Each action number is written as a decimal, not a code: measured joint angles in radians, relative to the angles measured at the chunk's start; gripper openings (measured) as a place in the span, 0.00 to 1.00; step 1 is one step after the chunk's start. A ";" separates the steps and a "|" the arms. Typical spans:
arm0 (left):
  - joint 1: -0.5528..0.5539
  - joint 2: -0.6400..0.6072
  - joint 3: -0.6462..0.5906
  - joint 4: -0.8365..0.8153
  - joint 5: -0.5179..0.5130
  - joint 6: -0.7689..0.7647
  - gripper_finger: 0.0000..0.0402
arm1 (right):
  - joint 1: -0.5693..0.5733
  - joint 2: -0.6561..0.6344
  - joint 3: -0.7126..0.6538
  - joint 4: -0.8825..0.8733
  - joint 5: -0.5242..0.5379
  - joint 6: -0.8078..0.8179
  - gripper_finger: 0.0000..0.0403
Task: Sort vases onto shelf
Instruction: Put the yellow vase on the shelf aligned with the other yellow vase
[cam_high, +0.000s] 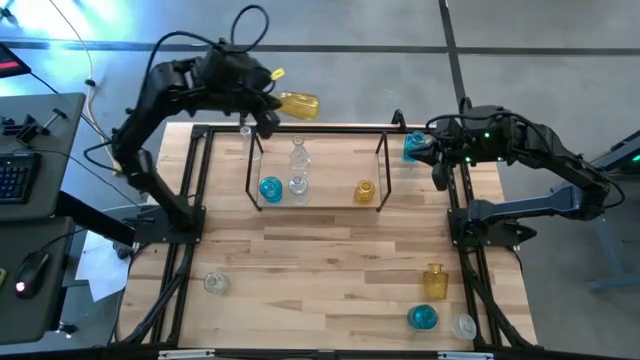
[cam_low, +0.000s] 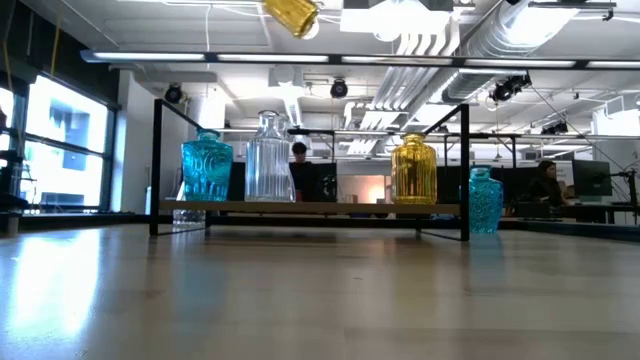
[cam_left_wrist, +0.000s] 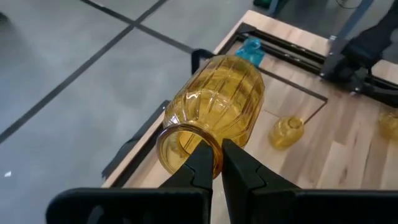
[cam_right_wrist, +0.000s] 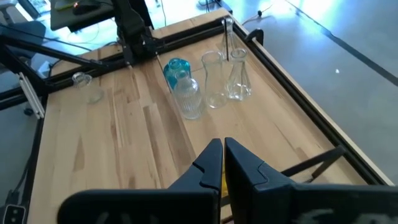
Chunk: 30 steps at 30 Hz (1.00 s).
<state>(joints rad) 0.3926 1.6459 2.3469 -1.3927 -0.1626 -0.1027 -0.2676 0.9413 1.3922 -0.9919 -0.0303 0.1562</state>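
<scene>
Above the far left corner of the shelf (cam_high: 318, 168), out past the desk (cam_high: 330, 265) edge: an amber vase (cam_high: 299, 105) carried on its side, pinched by the rim alone in the left end effector (cam_high: 272, 103). Could slip or swing on so thin a hold and shatter on the floor below, or clip the clear vases (cam_high: 298, 160) on the way down. Right end effector (cam_right_wrist: 223, 163) closed and empty near the blue vase (cam_high: 414, 146) just beside the shelf's right end. Rim pinch plain only from the left wrist; carry height only from the low view.
</scene>
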 joint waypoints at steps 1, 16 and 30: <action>-0.005 0.016 0.011 0.005 0.000 0.003 0.02 | 0.000 0.000 0.000 -0.006 0.000 0.000 0.00; -0.071 0.117 -0.003 0.084 0.069 0.010 0.02 | 0.000 0.000 0.000 -0.020 0.000 -0.026 0.00; -0.128 0.279 -0.004 0.149 0.136 0.014 0.02 | 0.000 -0.050 0.000 -0.117 0.087 -0.030 0.00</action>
<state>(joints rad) 0.2649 1.9249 2.3428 -1.2438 -0.0261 -0.0885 -0.2680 0.8913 1.3922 -1.1094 0.0566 0.1265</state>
